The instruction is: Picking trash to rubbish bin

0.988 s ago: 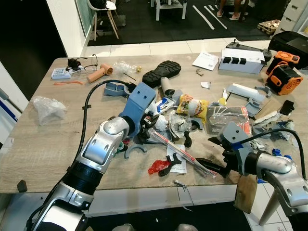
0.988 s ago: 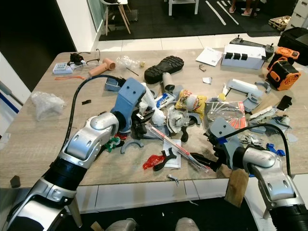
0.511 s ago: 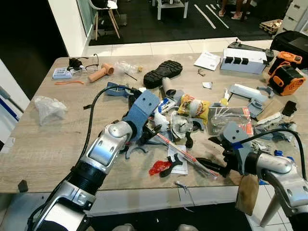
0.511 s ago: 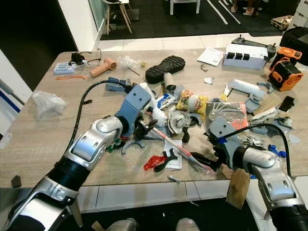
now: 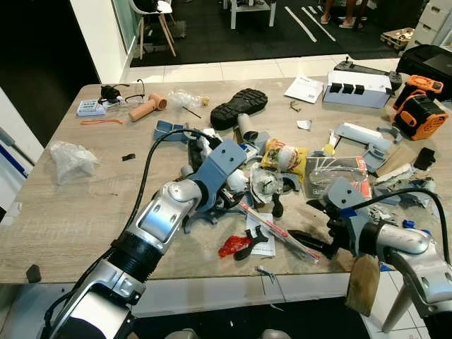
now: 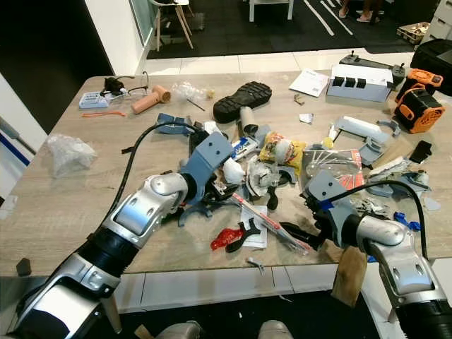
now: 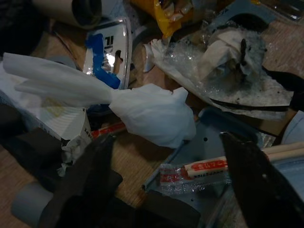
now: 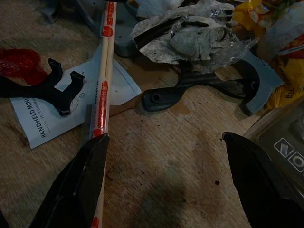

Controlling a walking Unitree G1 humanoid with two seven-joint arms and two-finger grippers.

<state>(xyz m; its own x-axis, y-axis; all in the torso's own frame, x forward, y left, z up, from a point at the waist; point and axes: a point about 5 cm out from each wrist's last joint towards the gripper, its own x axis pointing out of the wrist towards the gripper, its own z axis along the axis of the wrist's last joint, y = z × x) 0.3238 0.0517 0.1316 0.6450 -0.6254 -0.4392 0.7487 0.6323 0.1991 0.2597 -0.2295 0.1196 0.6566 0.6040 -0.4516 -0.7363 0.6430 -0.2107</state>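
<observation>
Litter is heaped mid-table: a crumpled white tissue (image 7: pixel 152 111), a clear crinkled wrapper (image 7: pixel 228 61), a yellow snack bag (image 5: pixel 282 157) and wrapped chopsticks (image 8: pixel 102 80). My left gripper (image 5: pixel 229 196) is pushed into the heap, open, its fingers (image 7: pixel 97 180) spread either side of the tissue and holding nothing. My right gripper (image 5: pixel 308 243) hovers low over bare wood near the table's front edge, open and empty. One of its fingers (image 8: pixel 88 175) lies beside the chopsticks' end.
A black shoe sole (image 5: pixel 238 107) lies behind the heap. A red plastic scrap (image 5: pixel 229 246) and a black clip on a paper slip sit at the front. Orange tools (image 5: pixel 418 113) and a white box (image 5: pixel 355 88) are far right; a clear bag (image 5: pixel 70 159) is left.
My left arm has reached to the right and deeper into the heap, bringing its fingers up to the white tissue. The right arm has stayed put.
</observation>
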